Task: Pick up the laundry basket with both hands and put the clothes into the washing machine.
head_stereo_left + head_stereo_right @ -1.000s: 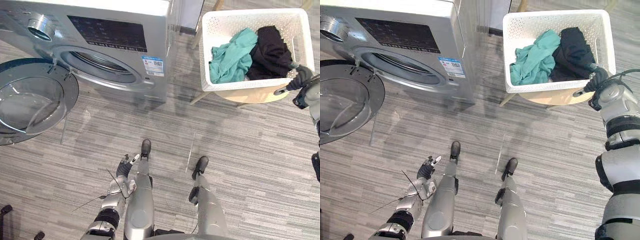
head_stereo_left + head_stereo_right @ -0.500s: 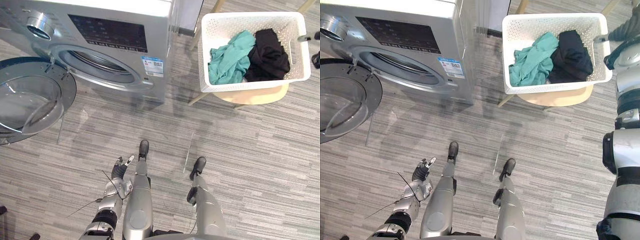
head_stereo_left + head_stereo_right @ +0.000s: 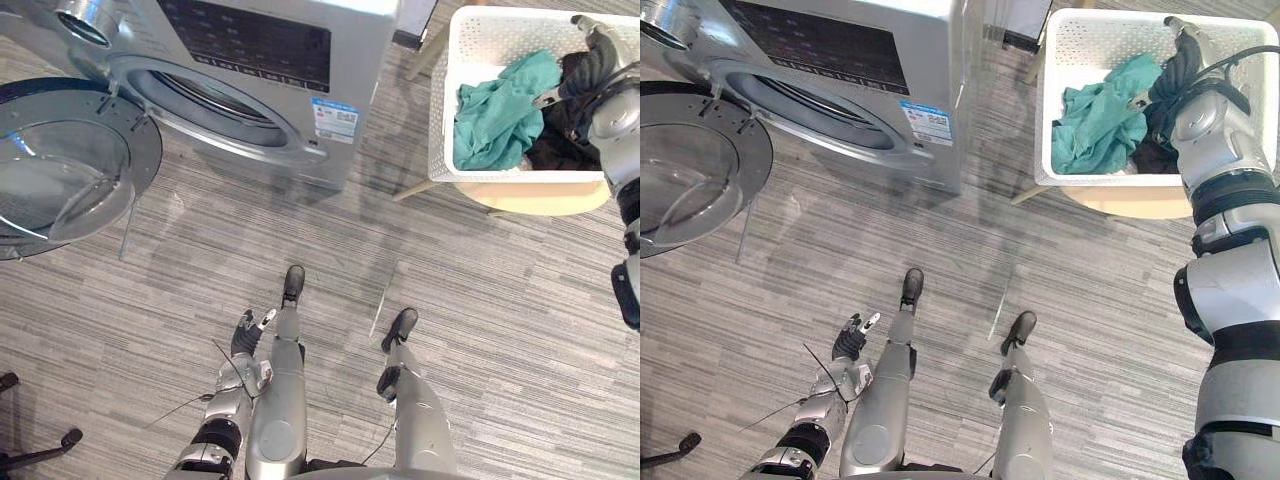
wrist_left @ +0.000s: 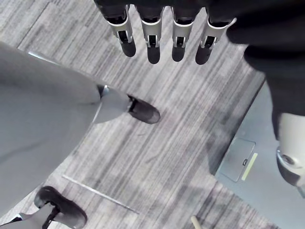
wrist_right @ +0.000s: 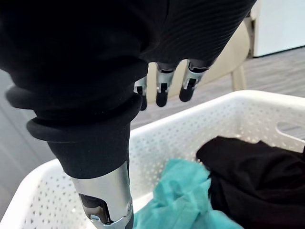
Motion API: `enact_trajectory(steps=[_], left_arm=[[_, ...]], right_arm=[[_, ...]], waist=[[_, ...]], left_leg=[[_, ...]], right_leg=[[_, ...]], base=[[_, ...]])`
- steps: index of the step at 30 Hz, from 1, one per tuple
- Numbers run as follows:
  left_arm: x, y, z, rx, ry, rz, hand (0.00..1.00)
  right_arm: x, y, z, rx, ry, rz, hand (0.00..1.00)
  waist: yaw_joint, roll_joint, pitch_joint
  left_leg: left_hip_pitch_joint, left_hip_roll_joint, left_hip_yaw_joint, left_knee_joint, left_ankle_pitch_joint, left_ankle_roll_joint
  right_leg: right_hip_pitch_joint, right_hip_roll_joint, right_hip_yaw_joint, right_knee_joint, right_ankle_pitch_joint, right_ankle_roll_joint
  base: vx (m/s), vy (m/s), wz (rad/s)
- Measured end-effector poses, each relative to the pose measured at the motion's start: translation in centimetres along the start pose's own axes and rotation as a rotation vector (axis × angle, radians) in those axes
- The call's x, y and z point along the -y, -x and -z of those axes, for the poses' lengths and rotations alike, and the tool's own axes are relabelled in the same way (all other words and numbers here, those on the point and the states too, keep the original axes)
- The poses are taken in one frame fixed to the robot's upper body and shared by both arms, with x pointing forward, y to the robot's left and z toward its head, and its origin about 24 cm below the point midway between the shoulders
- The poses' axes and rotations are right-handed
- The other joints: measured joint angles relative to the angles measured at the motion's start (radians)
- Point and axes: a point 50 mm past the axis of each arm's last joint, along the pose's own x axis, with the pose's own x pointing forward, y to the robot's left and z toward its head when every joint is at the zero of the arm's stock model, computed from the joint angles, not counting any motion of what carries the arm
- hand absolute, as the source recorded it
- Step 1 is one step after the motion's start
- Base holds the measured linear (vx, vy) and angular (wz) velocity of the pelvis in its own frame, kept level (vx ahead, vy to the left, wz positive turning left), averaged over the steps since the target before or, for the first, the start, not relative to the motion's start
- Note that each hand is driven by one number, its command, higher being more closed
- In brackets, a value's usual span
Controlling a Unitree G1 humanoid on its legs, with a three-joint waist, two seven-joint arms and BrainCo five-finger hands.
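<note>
Laundry basket, white perforated plastic, rectangular (image 3: 480, 30): it rests on a stool and is not lifted. It stands well to the right of the machine, and neither hand grips it.

Floor, grey streaked planks (image 3: 500, 300): flat and matt.

Washing machine, silver-grey metal front-loader with a dark control strip (image 3: 270, 60): the drum mouth is exposed. Judged ready for loading.

Door, round, clear bowl in a metal ring (image 3: 70, 170): swung fully open to the left, which leaves the way to the drum free.

Basket walls: a stiff lattice of small holes, with a slot handle (image 5: 291, 129) cut in one end wall. The rim looks rigid enough for a lift from two sides.

Stool seat, pale wood, rounded edge (image 3: 540, 198): directly under the basket. It probably serves to raise the rim to arm height.

Teal garment, soft and crumpled (image 3: 500, 110): lies in the left half of the basket. It touches the black garment, limp and folded (image 5: 257, 176), in the right half. Both are heaped loose below the rim.

Right hand (image 3: 1175, 65): over the basket interior, fingers straight toward the far wall, thumb apart, nothing held. Judged to be on approach, with no grip made yet.

Left hand (image 4: 150, 43): low at the robot's left side above the floor, fingers straight, empty. A two-handed lift needs it brought across.
</note>
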Motion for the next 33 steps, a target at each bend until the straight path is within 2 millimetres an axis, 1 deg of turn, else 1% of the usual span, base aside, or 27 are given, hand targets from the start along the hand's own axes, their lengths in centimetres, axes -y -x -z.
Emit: enact_trajectory(steps=[3,7,9,10,11,12,17,18,19,20,21,22,25,26,28,31,33], left_arm=[[0.3,0.0,-0.6,0.025,0.013,0.010,0.00],[0.6,0.0,-0.7,0.028,0.032,0.015,0.00],[1.1,0.0,-1.0,0.044,0.048,0.029,0.00],[1.6,0.1,-1.4,0.062,0.068,0.044,0.00],[1.8,0.1,-1.6,0.068,0.072,0.049,0.00],[2.5,0.1,-1.9,0.083,0.082,0.069,0.00],[3.8,0.4,-2.2,0.099,0.102,0.105,0.00],[4.0,0.4,-2.6,0.114,0.115,0.114,0.00],[4.4,0.5,-3.2,0.134,0.138,0.130,0.00],[4.6,0.6,-3.5,0.146,0.149,0.140,0.00],[5.1,0.8,-4.1,0.170,0.170,0.163,0.00],[5.7,1.0,-4.8,0.195,0.204,0.191,0.00],[6.8,1.6,-6.2,0.256,0.255,0.243,0.00],[7.2,1.8,-6.6,0.275,0.274,0.261,0.00],[7.7,2.2,-7.0,0.295,0.300,0.278,0.00],[8.0,2.4,-7.2,0.307,0.312,0.289,0.00],[8.1,2.5,-7.1,0.304,0.316,0.295,0.00]], right_arm=[[-0.4,0.0,-0.1,0.008,0.048,-0.024,0.00],[-1.0,0.1,-0.2,0.014,0.108,-0.052,0.00],[-1.1,0.0,-0.2,0.017,0.152,-0.059,0.00],[-0.8,-0.1,-0.4,0.019,0.172,-0.055,0.00],[-0.6,-0.1,-0.5,0.018,0.176,-0.053,0.00],[-0.4,-0.2,-0.5,0.016,0.190,-0.051,0.00],[-1.0,-0.1,-0.4,0.022,0.259,-0.082,0.00],[-1.0,-0.1,-0.6,0.027,0.276,-0.085,0.00],[-0.7,-0.2,-0.9,0.035,0.293,-0.079,0.00],[-0.4,-0.2,-0.9,0.036,0.299,-0.073,0.00],[0.2,-0.3,-0.9,0.036,0.317,-0.061,0.00],[1.0,-0.4,-0.9,0.036,0.329,-0.046,0.00],[2.1,-0.4,-0.9,0.034,0.346,-0.021,0.00],[2.4,-0.5,-1.2,0.040,0.344,-0.014,1.00],[2.9,-0.6,-1.7,0.049,0.348,-0.003,1.00],[3.3,-0.7,-2.1,0.058,0.356,0.011,1.00],[3.4,-0.7,-2.2,0.059,0.354,0.015,1.00]], waist=[[0.003,0.001,0.000],[0.001,0.007,0.004],[-0.003,0.008,0.004],[-0.006,0.015,0.009],[-0.007,0.017,0.010],[-0.007,0.020,0.011],[-0.006,0.035,0.020],[-0.006,0.036,0.020],[-0.007,0.044,0.024],[-0.006,0.045,0.024],[-0.006,0.048,0.026],[-0.003,0.059,0.031],[0.002,0.071,0.032],[0.003,0.078,0.032],[0.004,0.084,0.032],[0.011,0.086,0.032],[0.015,0.086,0.032]], left_leg=[[-0.023,0.000,0.001,0.000,0.000,0.000],[-0.042,0.000,0.003,0.000,0.000,0.000],[-0.047,0.000,0.004,0.000,0.000,0.000],[-0.055,0.000,0.003,0.000,0.000,0.000],[-0.057,0.000,0.002,0.000,0.000,0.000],[-0.065,0.000,0.004,0.000,0.000,0.000],[-0.076,0.001,0.005,0.000,0.000,0.000],[-0.086,0.002,0.006,0.000,0.001,-0.001],[-0.097,0.002,0.004,0.000,0.003,-0.004],[-0.105,0.002,0.003,0.000,0.005,-0.006],[-0.119,0.002,0.003,0.000,0.007,-0.006],[-0.133,0.002,-0.002,0.000,0.012,-0.010],[-0.162,0.001,-0.008,0.000,0.017,-0.009],[-0.174,-0.001,-0.013,0.000,0.020,-0.009],[-0.188,-0.001,-0.018,0.000,0.021,-0.009],[-0.202,-0.001,-0.028,0.000,0.024,-0.009],[-0.206,0.001,-0.030,0.000,0.034,-0.024]], right_leg=[[-0.028,-0.001,0.002,0.007,-0.001,0.000],[-0.051,-0.002,0.003,0.009,-0.001,0.000],[-0.058,-0.003,0.004,0.009,-0.001,0.000],[-0.063,-0.002,0.002,0.009,-0.001,0.000],[-0.064,-0.003,0.001,0.009,-0.001,0.000],[-0.075,-0.003,0.003,0.009,-0.001,0.000],[-0.086,-0.003,0.001,0.009,-0.001,0.000],[-0.098,-0.003,0.002,0.010,-0.001,0.000],[-0.106,-0.003,-0.001,0.012,-0.001,0.000],[-0.115,-0.003,-0.002,0.014,-0.001,0.000],[-0.132,-0.004,-0.002,0.020,-0.001,0.000],[-0.140,-0.005,-0.010,0.021,-0.001,0.000],[-0.171,-0.008,-0.019,0.033,-0.004,-0.001],[-0.187,-0.014,-0.023,0.053,-0.016,0.000],[-0.212,-0.022,-0.025,0.088,-0.032,-0.002],[-0.236,-0.025,-0.031,0.120,-0.053,-0.004],[-0.241,-0.031,-0.036,0.136,-0.064,-0.005]], base=[[0.00,0.006,-0.04],[0.00,0.004,-0.03],[0.02,0.002,-0.01],[0.00,0.000,0.00],[0.00,0.000,0.00],[0.00,0.000,0.00],[0.00,0.001,-0.01],[0.00,0.000,0.00],[0.00,0.000,0.00],[0.00,0.000,0.00],[0.00,0.016,0.04],[0.00,0.016,0.06],[0.01,0.014,0.06],[0.02,0.009,0.07],[0.03,-0.002,0.07],[0.03,-0.011,0.06],[0.03,-0.029,0.13]])
